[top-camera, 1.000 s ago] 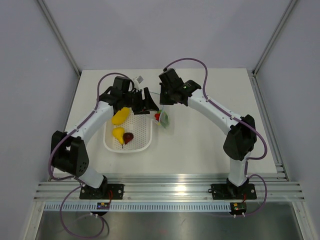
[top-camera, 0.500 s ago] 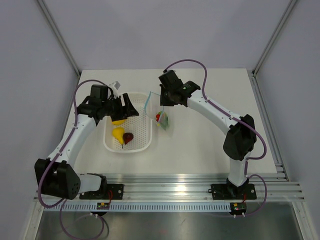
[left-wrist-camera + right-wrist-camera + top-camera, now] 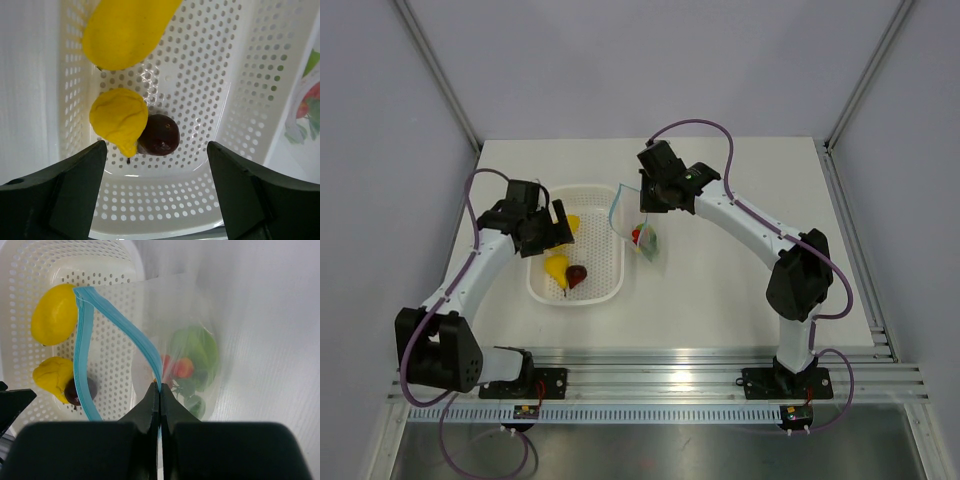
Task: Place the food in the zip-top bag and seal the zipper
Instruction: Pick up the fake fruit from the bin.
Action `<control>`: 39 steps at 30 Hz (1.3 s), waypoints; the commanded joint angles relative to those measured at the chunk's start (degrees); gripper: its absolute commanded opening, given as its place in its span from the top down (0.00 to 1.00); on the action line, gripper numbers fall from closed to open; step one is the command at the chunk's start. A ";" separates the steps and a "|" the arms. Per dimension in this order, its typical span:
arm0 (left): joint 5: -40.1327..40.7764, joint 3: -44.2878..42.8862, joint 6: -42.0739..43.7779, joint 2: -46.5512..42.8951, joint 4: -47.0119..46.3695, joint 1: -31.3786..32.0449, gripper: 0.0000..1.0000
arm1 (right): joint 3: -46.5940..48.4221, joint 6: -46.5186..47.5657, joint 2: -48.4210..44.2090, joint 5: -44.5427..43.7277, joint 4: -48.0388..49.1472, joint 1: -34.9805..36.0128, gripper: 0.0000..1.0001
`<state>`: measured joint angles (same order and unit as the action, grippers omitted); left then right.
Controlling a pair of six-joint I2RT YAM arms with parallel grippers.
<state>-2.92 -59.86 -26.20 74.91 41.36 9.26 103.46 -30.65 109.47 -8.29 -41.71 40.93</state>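
Observation:
My right gripper [image 3: 642, 207] [image 3: 159, 386] is shut on the blue zipper [image 3: 82, 355] of the clear zip-top bag [image 3: 638, 228] [image 3: 200, 315] and holds it up beside the basket. The bag's mouth gapes open. A green leaf piece [image 3: 199, 346] and red berries [image 3: 178, 368] lie inside it. My left gripper [image 3: 558, 228] [image 3: 156, 147] hangs open over the white basket [image 3: 610, 290] [image 3: 240, 100]. Below it lie a long yellow fruit [image 3: 127, 30], a rounder yellow fruit [image 3: 556, 267] [image 3: 117, 117] and a dark red fruit [image 3: 577, 274] [image 3: 159, 135], none of them touched.
The perforated basket stands left of centre on the white table [image 3: 720, 290]. Its right wall is close to the hanging bag. Grey walls enclose the table at the back and sides.
My left gripper has drawn back leftward from the bag's mouth to above the basket, and its jaws have spread wider. The right gripper and the bag have stayed still.

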 commanded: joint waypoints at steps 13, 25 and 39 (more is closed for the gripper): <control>5.72 0.62 -0.61 6.21 -1.55 2.17 0.24 | 0.60 0.68 -0.84 0.56 1.99 -0.15 1.00; 11.35 2.81 -3.69 9.01 -1.73 4.10 0.19 | 0.87 0.95 -0.66 0.38 1.64 -0.23 1.00; 12.41 4.04 -5.53 13.33 -4.63 5.16 0.27 | 0.51 1.04 -0.93 0.30 1.64 -0.15 1.00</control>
<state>7.99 -55.81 -30.87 88.07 39.33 14.11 103.46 -30.28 109.47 -7.88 -41.67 40.93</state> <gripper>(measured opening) 0.742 0.011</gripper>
